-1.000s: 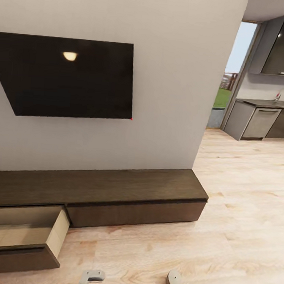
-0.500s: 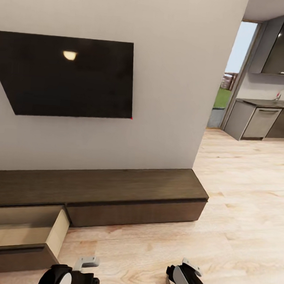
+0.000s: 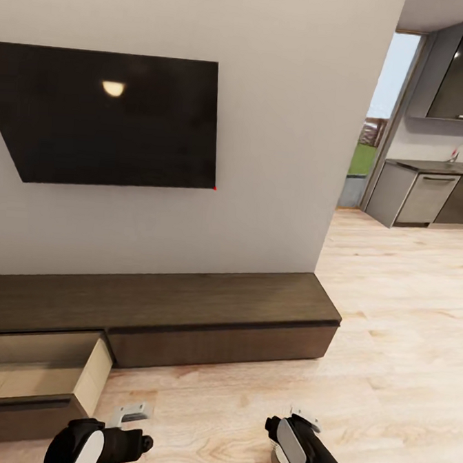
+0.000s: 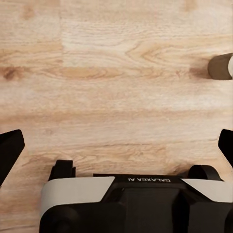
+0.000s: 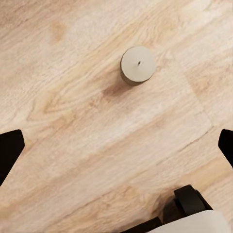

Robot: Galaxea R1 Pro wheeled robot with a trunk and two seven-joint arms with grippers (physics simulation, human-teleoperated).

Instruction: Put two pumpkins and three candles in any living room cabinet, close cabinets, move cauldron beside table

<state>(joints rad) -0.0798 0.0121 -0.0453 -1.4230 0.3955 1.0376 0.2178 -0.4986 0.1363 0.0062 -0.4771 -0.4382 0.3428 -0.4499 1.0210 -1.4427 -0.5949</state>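
Observation:
The cabinet [image 3: 185, 299] runs long and low along the wall, dark brown. Its left drawer [image 3: 35, 378] is pulled out, showing a pale beige inside with nothing visible in it. One candle [image 5: 138, 64], a short beige cylinder with a wick, stands upright on the wood floor ahead of my open right gripper [image 5: 116, 148]. The same candle [image 4: 221, 66] shows off to one side of my open left gripper [image 4: 116, 148]. Both arms hang low in front of the cabinet, the left arm [image 3: 95, 446] near the drawer, the right arm [image 3: 299, 449] over the candle. The pumpkins, cauldron and table are out of view.
A large black TV [image 3: 115, 116] hangs on the wall above the cabinet. The wall ends at the right, where light wood floor [image 3: 395, 353] leads through to a kitchen with grey units [image 3: 427, 197].
Both arms have risen into the head view from its bottom edge. The right arm now covers the candle there. The whole picture has shifted slightly up, so the camera moved.

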